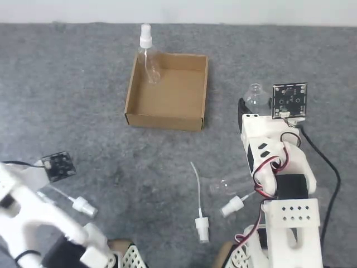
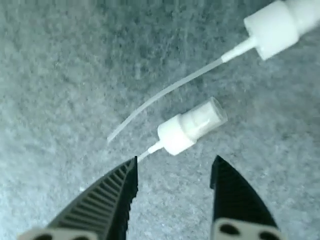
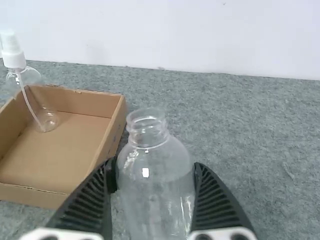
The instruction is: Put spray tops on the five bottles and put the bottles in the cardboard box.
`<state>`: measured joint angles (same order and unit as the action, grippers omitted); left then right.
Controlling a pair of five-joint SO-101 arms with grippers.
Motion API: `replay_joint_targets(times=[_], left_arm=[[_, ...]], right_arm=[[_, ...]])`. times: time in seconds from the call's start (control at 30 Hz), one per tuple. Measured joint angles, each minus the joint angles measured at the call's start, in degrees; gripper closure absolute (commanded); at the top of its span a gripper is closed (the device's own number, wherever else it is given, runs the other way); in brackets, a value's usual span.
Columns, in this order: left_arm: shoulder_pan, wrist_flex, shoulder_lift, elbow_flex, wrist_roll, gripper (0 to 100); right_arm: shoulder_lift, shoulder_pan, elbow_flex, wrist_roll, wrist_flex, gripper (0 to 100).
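A shallow, open-topped cardboard box sits on grey carpet, its far side toward a white wall. Three bottles are visible. A capped bottle stands upright in the box's far-left corner with its spray head up, and the rest of the box floor is bare cardboard. An uncapped bottle stands upright just off the box's right wall, apart from it, with its open mouth pointing up. The right gripper clasps it, one black finger pressed to each side of its body. Whether its base rests on the carpet cannot be told. A third bottle, clear and hard to make out, lies on its side well out from the box's near-right corner. The high view shows four loose spray tops, all lying flat beyond the box's near wall. The middle spray top points its long dip tube back toward the box. The right spray top lies beside the fallen bottle. The two left spray tops lie far off the near-left corner, with their tubes angled away from the box. The left gripper hangs over that area, its fingers spread wide and holding nothing. A small spray top lies on its side just ahead of the fingertips, and a second spray top lies a little farther on, its tube running alongside. A broad stretch of carpet separates the box's near wall from these loose tops.
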<state>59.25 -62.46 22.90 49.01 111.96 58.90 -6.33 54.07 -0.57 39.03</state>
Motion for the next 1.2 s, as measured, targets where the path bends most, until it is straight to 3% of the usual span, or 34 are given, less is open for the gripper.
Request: replay_joint_targets(times=[0.27, 0.7, 0.87, 1.2], left_arm=[[-1.05, 10.9, 0.0, 8.44, 0.0, 79], [-4.57, 11.6, 0.0, 14.42, 0.0, 79], [-5.98, 11.6, 0.0, 14.42, -3.6, 85], [-4.66, 10.02, 0.0, 12.48, -7.03, 85]], right_arm=[[0.0, 0.0, 0.0, 0.0, 0.0, 98.9], [0.0, 0.0, 0.0, 0.0, 0.0, 98.9], [0.0, 0.0, 0.0, 0.0, 0.0, 98.9], [0.0, 0.0, 0.0, 0.0, 0.0, 98.9]])
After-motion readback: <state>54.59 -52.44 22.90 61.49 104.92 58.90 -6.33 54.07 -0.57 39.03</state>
